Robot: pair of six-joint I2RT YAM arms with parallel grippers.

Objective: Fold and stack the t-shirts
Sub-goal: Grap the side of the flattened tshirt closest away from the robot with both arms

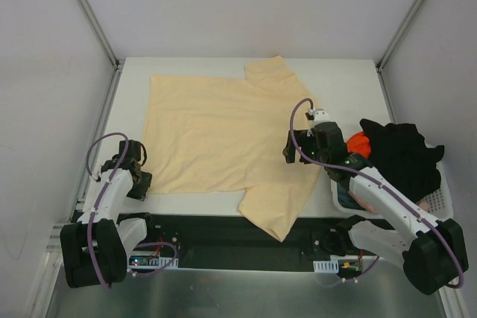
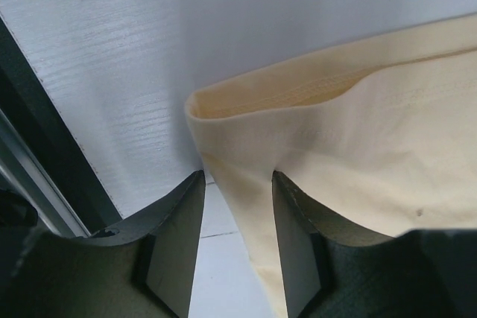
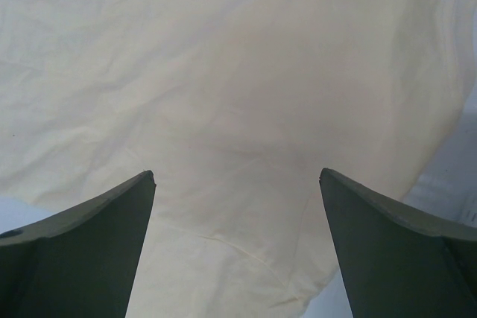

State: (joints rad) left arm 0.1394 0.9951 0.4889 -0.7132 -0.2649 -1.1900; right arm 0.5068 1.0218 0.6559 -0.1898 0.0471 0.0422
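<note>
**Peach tee is lying flat, left arm is going for the hem corner**

The peach-yellow t-shirt (image 1: 216, 135) is lying spread out on the table (image 1: 350, 87), with one sleeve reaching over the near edge. I'm guessing it's laid flat like that so each arm can get at a side for the first fold.

The left gripper (image 2: 237, 176) is sitting at the near-left hem corner with its jaws part-way apart and the corner between them. It isn't pinching, as far as I can see. The right gripper (image 1: 291, 152) is hovering over the sleeve side with its jaws wide, holding nothing.

The black t-shirt (image 1: 402, 150), orange t-shirt (image 1: 358, 141) and pinkish t-shirt (image 1: 364, 200) are sitting heaped in the white basket (image 1: 440, 199) off to the right, so I reckon stacking is a long way off.

The top view is giving the whole layout but hiding the left jaws. The left wrist view is filling that in: the hem corner is curling up against one finger, with bare table showing beside the other. The right wrist view is only showing wrinkled cloth below the spread fingers.
</note>
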